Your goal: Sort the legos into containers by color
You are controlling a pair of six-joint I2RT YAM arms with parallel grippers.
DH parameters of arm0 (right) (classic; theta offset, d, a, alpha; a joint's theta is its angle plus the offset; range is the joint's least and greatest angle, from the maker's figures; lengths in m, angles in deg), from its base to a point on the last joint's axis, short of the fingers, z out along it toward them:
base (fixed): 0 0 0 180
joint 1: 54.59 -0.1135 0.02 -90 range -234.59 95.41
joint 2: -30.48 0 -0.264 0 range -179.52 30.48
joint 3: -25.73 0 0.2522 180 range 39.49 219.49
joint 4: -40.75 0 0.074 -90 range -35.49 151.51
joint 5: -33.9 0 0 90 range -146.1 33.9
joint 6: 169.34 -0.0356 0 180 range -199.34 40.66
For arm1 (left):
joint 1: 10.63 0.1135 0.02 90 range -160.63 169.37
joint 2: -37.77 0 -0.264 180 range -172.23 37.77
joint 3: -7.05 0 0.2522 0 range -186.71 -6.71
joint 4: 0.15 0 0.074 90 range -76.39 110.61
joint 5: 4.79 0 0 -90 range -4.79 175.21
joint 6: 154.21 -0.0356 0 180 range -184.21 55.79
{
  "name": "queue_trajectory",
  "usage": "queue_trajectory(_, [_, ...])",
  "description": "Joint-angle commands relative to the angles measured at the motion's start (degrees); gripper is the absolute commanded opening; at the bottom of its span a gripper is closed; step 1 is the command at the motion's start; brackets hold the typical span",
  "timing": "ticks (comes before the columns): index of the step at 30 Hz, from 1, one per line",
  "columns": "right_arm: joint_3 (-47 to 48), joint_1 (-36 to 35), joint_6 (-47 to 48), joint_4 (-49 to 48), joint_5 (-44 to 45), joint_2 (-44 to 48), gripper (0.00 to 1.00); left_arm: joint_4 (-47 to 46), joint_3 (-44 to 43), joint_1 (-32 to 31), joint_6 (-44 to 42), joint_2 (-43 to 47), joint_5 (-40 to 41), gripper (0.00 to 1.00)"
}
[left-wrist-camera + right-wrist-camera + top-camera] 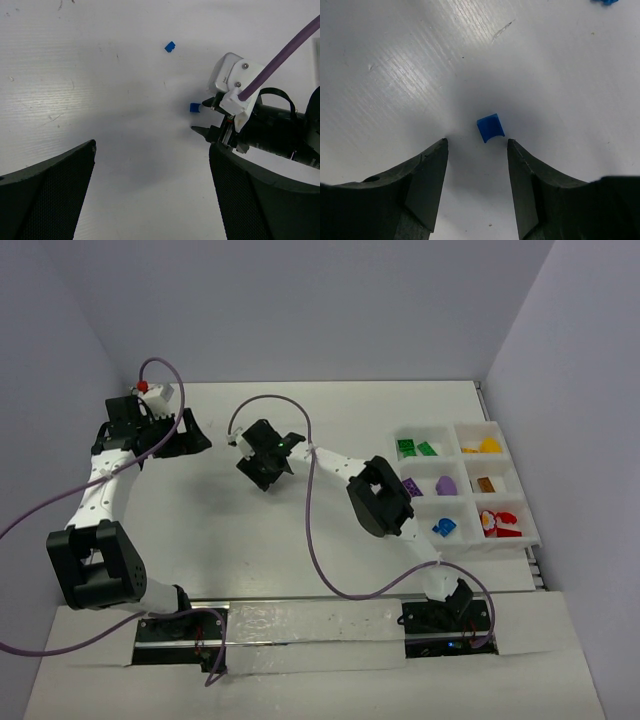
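Most legos (497,523) sit sorted in the tray (500,542), leaving one blue brick (490,127) just ahead of the parted, empty right fingers (425,185), another brick (170,46) beyond; left fingers (50,190) wide.

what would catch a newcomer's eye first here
The white tray at the right of the table, its compartments holding green, purple, yellow, red and blue bricks sorted by colour. Then the right gripper at mid-table, open, with a tiny blue brick lying just ahead of its jaws, and a second blue brick farther off.
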Motion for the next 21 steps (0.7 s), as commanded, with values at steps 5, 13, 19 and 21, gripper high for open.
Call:
queue_trajectory(5, [3.48, 1.52, 0.46, 0.36, -2.08, -2.1, 0.51, 1.43, -3.99, 0.32, 0.47, -2.0, -1.94, 0.99])
queue_trajectory(13, [5.25, 1.34, 0.82, 1.07, -5.12, -3.98, 0.37, 2.94, -6.02, 0.29, -0.43, -3.22, -1.7, 0.99])
queue_trajectory(19, [6.33, 1.26, 0.58, 0.78, -5.22, -4.62, 0.35, 3.09, -6.49, 0.32, -0.26, -3.69, -1.7, 0.99])
queue_trajectory(21, [6.5, 1.18, 0.74, 0.86, -5.3, -4.79, 0.35, 3.17, -6.58, 0.31, -0.26, -3.78, -1.79, 0.99])
